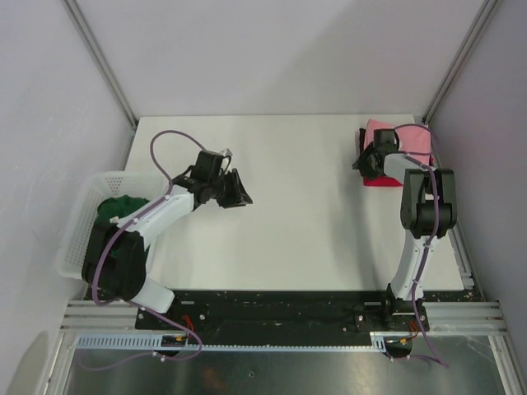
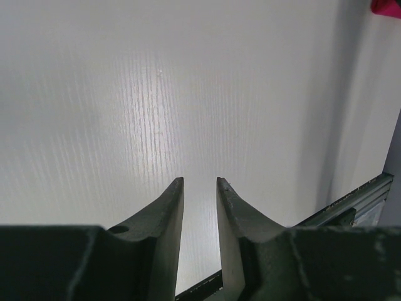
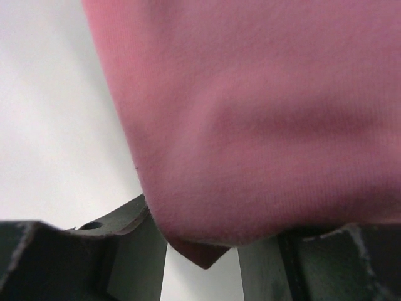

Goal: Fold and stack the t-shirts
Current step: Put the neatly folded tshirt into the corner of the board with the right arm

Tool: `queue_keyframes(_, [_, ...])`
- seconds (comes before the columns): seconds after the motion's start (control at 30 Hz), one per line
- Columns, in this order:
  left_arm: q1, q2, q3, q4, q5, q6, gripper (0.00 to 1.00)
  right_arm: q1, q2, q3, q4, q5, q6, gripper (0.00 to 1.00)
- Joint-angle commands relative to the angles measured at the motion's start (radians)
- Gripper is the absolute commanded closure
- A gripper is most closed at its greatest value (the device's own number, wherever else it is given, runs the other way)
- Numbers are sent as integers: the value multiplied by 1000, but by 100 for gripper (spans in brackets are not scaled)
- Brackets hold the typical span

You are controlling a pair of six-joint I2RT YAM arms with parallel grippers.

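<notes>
Pink tee [image 1: 382, 131] folded atop red tee [image 1: 380, 182], far right, green tee [image 1: 120, 206] crumpled left

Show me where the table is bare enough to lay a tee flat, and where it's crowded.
Bare: the middle of the table, between the left claw and the right claw. Crowded: the far right corner, where the pink tee lies on the red tee, and the basket with the green tee at left.

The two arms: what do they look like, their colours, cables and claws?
The left arm and the right arm have white links and black joints, with a purple cable looping along each. The left claw has two dark, tapered fingers.
</notes>
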State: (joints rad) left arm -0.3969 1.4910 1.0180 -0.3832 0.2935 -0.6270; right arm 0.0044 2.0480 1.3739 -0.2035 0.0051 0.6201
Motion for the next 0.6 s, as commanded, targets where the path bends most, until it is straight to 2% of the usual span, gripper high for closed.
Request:
queue_keyframes(0.0, [7,3,48,12,20,26,69,-39,50,-7,-125,52,-64,53])
queue_keyframes(0.2, [8,-13,42,12,15,25,68,-45,26,-7,-152,35,-65,53])
queue_keyframes(0.37, [19,-45,25,12,8,31,68,-14,-66,-5,-137,-41,-69,48])
queue_keyframes(0.57, [35,-127,-25,11,-7,51,66,136,-225,1,-219,-43,-63,36])
